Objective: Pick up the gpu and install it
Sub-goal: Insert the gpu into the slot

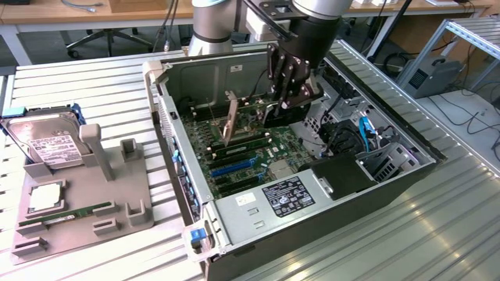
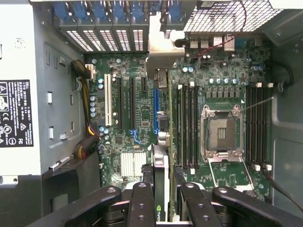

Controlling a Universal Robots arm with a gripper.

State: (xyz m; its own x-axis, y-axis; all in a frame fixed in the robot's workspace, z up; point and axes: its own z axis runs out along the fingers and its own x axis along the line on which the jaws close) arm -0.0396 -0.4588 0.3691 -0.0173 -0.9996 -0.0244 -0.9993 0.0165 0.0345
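Exterior view, nearest first: slatted metal table carrying an open PC case that lies on its side. The power supply, with its black label, sits at the case's near end. At the exterior view's left, just beside the case, is a gray fixture tray with a memory stick lying flat at its near edge. A CPU chip is behind that and a hard drive is propped at the far end.

Further in, the green motherboard covers the case floor, and a blue cable loops near the drive cage at the exterior view's right. The gripper is down inside the case over the board, its fingers clamped on the gpu. The gpu stands on edge, running from the gripper toward the rear wall of the case.

In the wrist view the gripper pinches the gpu from both sides, card seen edge-on. Its silver bracket is still in the air, short of the rear slot openings. The card lines up along the blue expansion slot, between the white slot and the memory slots. It is not seated yet. The CPU socket is well to the side.

Far back are the arm's column, desks and an office chair.
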